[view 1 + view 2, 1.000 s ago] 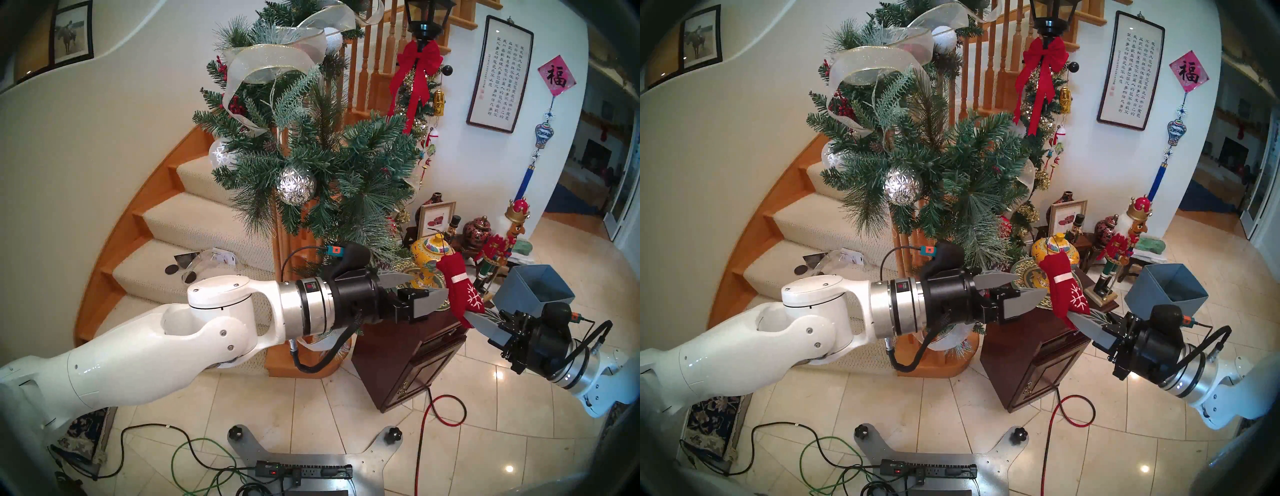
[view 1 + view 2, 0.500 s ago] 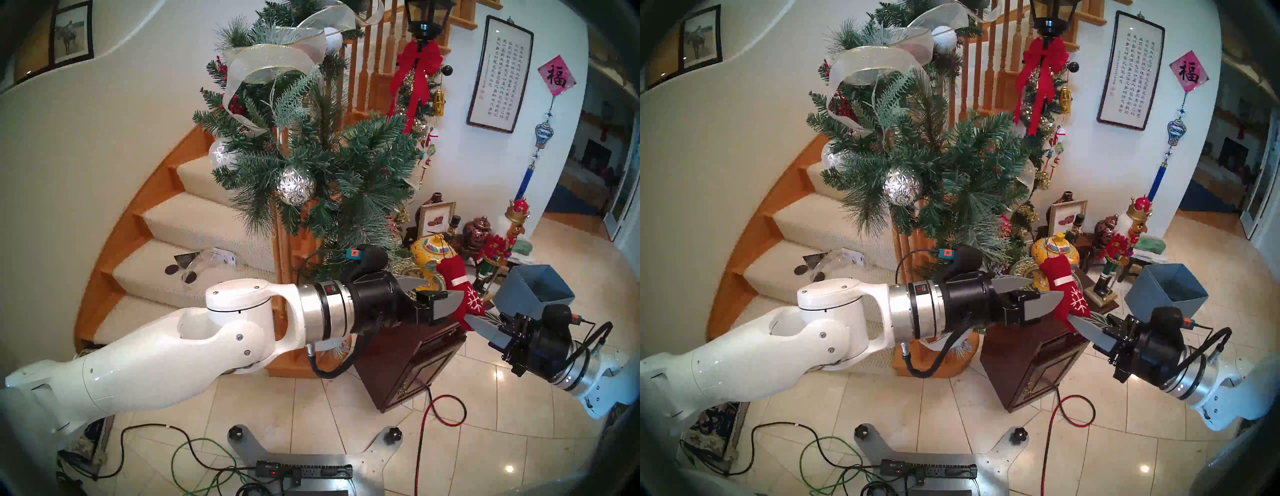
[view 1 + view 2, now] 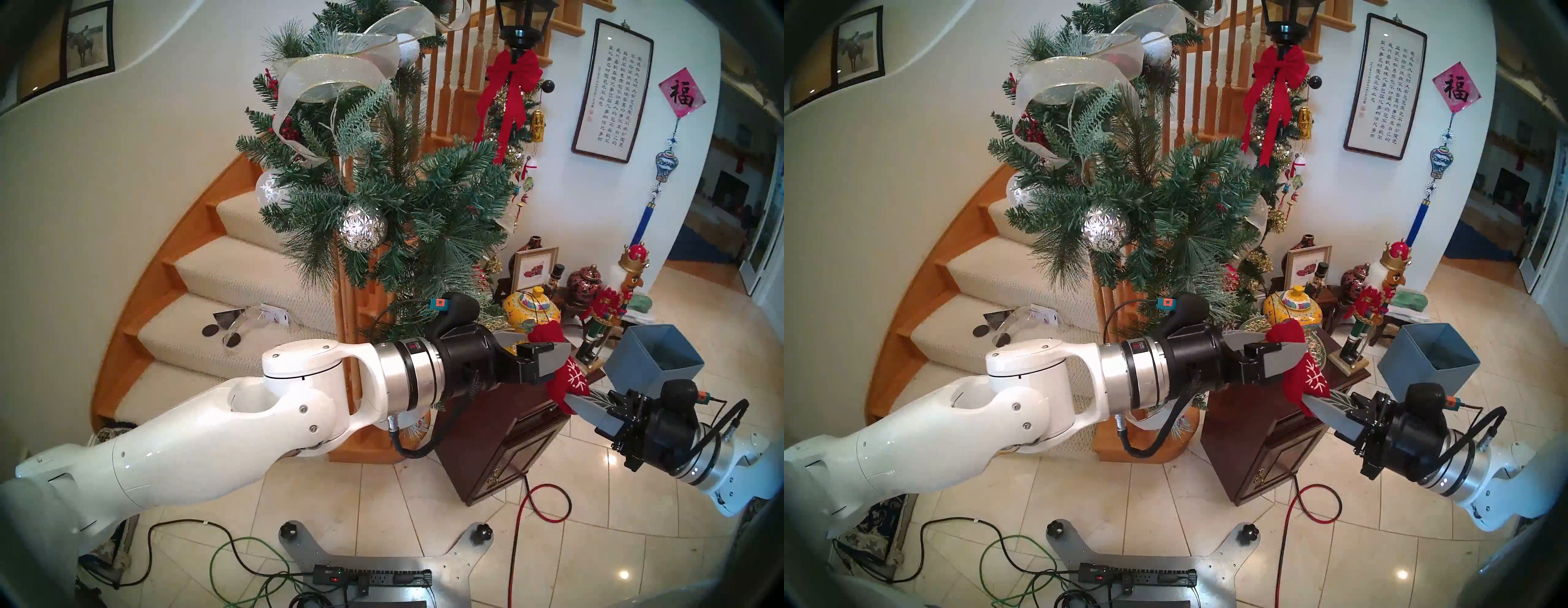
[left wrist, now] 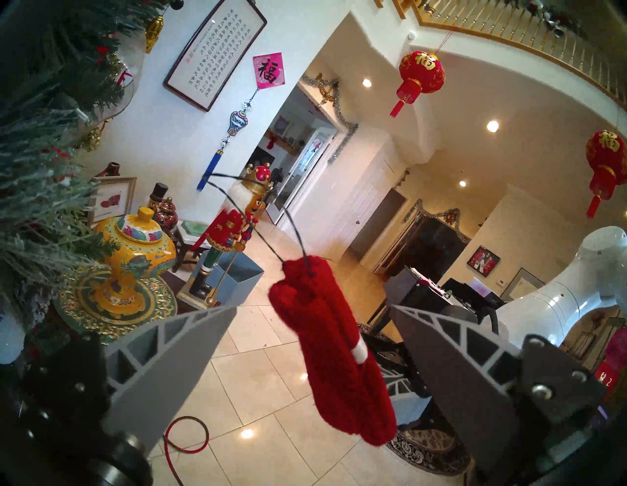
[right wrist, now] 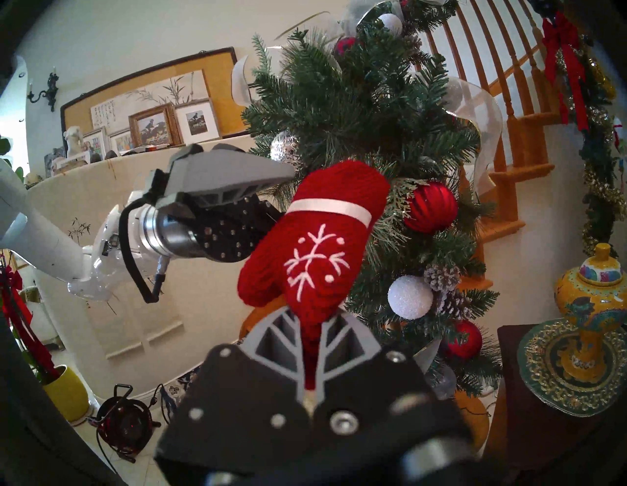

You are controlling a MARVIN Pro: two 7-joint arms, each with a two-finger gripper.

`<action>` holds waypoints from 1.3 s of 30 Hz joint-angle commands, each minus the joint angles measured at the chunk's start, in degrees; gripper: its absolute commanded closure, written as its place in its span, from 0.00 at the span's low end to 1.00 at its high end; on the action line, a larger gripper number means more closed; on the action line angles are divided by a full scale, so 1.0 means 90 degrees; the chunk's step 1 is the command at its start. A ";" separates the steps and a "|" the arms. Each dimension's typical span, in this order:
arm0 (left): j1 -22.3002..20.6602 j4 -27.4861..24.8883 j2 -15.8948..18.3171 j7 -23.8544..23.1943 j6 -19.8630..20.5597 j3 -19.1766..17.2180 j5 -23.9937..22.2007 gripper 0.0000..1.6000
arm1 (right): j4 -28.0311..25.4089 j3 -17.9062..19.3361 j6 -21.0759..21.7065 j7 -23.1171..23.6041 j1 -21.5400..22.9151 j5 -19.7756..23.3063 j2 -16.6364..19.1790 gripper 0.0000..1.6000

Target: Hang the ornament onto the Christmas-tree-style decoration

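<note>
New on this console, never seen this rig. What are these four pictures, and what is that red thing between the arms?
Two views come from the robot's head, looking down on its white arms; the other two come from cameras on each wrist. The red thing is a felt mitten ornament with a white snowflake. The right end effector is shut on its lower tip. The left end effector is open, one finger each side of the mitten, apparently without touching it. Behind is the green pine garland on the stair rail. A dark wooden cabinet carries a yellow jar.

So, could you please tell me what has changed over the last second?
The left end effector advanced rightward, its open jaws now flanking the red felt mitten without gripping. The right end effector dipped slightly, still clamped on the mitten's tip. The green pine garland is unchanged.
</note>
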 commanded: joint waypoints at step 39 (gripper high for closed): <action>0.0007 -0.0159 -0.0036 0.0363 0.0009 -0.0020 -0.0243 0.31 | -0.0071 0.0017 -0.0008 0.0858 0.0153 0.0007 0.0009 1.00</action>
